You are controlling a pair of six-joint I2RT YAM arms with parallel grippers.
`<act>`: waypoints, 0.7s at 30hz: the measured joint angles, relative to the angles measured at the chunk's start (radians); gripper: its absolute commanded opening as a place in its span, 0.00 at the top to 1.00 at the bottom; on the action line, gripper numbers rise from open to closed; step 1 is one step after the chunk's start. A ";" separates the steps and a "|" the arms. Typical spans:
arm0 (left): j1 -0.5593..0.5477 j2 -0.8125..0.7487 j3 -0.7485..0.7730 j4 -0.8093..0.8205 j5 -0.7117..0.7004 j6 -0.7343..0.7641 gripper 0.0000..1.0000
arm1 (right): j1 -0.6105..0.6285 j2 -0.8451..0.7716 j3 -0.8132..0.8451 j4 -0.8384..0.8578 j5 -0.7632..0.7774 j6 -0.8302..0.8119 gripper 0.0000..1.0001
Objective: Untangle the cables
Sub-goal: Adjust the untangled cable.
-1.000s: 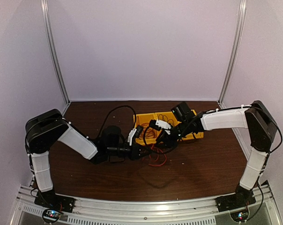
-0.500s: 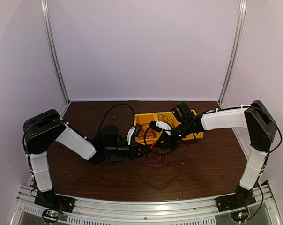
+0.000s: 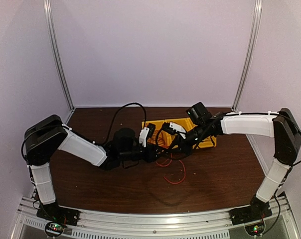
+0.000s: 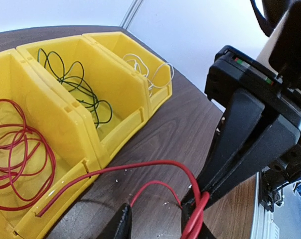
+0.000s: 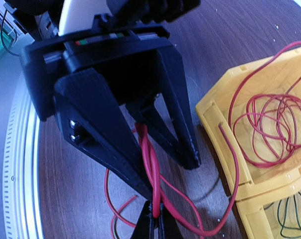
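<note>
The red cable (image 4: pixel 155 167) runs from the edge of the near compartment of the yellow bins (image 4: pixel 93 144) out over the table. My right gripper (image 5: pixel 155 224) is shut on a twisted bundle of its red strands (image 5: pixel 149 164). My left gripper (image 4: pixel 155 224) stands open right opposite; the bundle lies against one of its fingers (image 4: pixel 190 219). The dark cable (image 4: pixel 75 87) is coiled in the middle compartment and the white cable (image 4: pixel 148 69) in the far one. In the top view both grippers (image 3: pixel 153 149) (image 3: pixel 166 144) meet just in front of the bins, with a red loop (image 3: pixel 176 174) on the table.
The yellow bins (image 3: pixel 206 142) stand at the back middle of the dark wooden table (image 3: pixel 90 184). A black arm lead (image 3: pixel 121 112) arcs over the back left. White walls with metal posts close in the back and sides.
My left gripper's jaws have opened. Both grippers have shifted a little back toward the bins. The red loop on the table has spread out to the right and front.
</note>
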 measured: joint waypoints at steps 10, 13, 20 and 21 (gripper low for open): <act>-0.015 -0.027 -0.018 -0.033 -0.272 -0.064 0.59 | 0.020 -0.039 0.076 -0.140 -0.143 -0.032 1.00; 0.001 -0.099 -0.066 -0.085 -0.372 -0.108 0.58 | 0.025 -0.090 0.146 -0.261 -0.211 -0.114 1.00; 0.064 -0.292 -0.183 -0.149 -0.523 -0.197 0.56 | 0.019 -0.169 0.307 -0.484 -0.298 -0.259 1.00; 0.071 -0.307 -0.201 -0.166 -0.544 -0.207 0.56 | 0.013 -0.172 0.327 -0.512 -0.313 -0.273 1.00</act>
